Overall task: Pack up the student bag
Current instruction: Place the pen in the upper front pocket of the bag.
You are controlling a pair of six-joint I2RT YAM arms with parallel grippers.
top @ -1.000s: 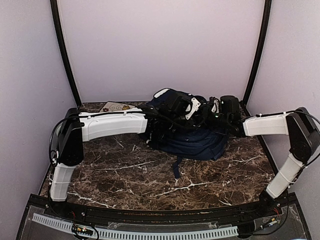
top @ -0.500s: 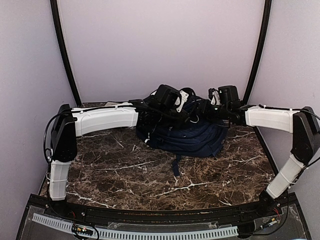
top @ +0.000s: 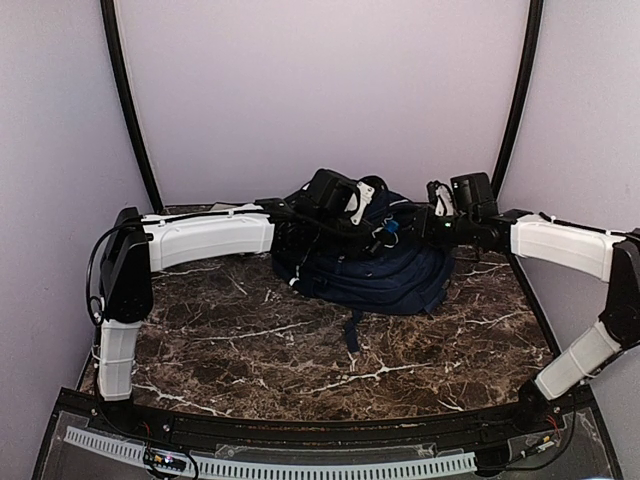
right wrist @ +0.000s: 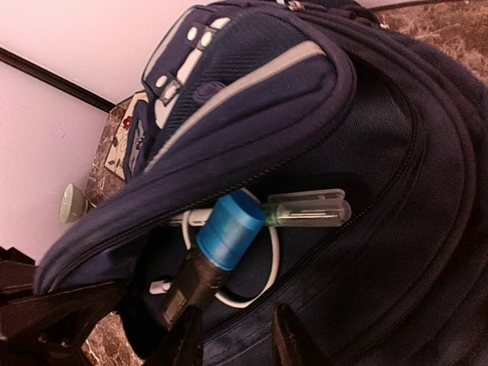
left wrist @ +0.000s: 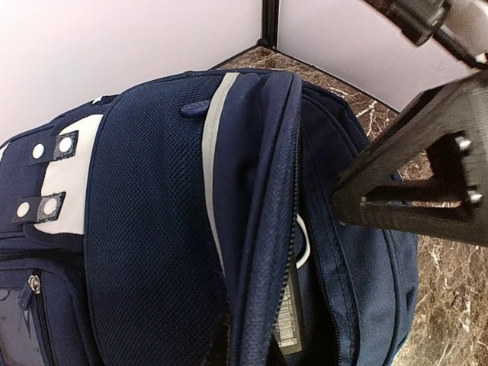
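The student bag (top: pixel 385 275), navy with grey-white stripes, lies at the back of the marble table. My left gripper (top: pixel 345 205) is shut on the edge of its front flap (left wrist: pixel 255 229) and holds the zip mouth apart. Inside the mouth show a white cable (right wrist: pixel 271 263) and a barcode label (left wrist: pixel 288 320). A black marker with a blue cap (right wrist: pixel 229 229) and a clear pen cap (right wrist: pixel 309 210) stick out of the opening. My right gripper (right wrist: pixel 232 347) hovers just below the marker. It is open, with only bag fabric between its fingers (right wrist: pixel 293 343).
A patterned card (right wrist: pixel 122 145) and a small pale cup (right wrist: pixel 70 202) lie on the table left of the bag, the cup by the left wall. Black frame posts (top: pixel 125 100) stand at both back corners. One dark strap (top: pixel 352 335) trails toward the front.
The left gripper kept hold of the bag's flap. The right gripper drew back to the right, away from the opening, and the blue-capped marker now shows at the bag's mouth.
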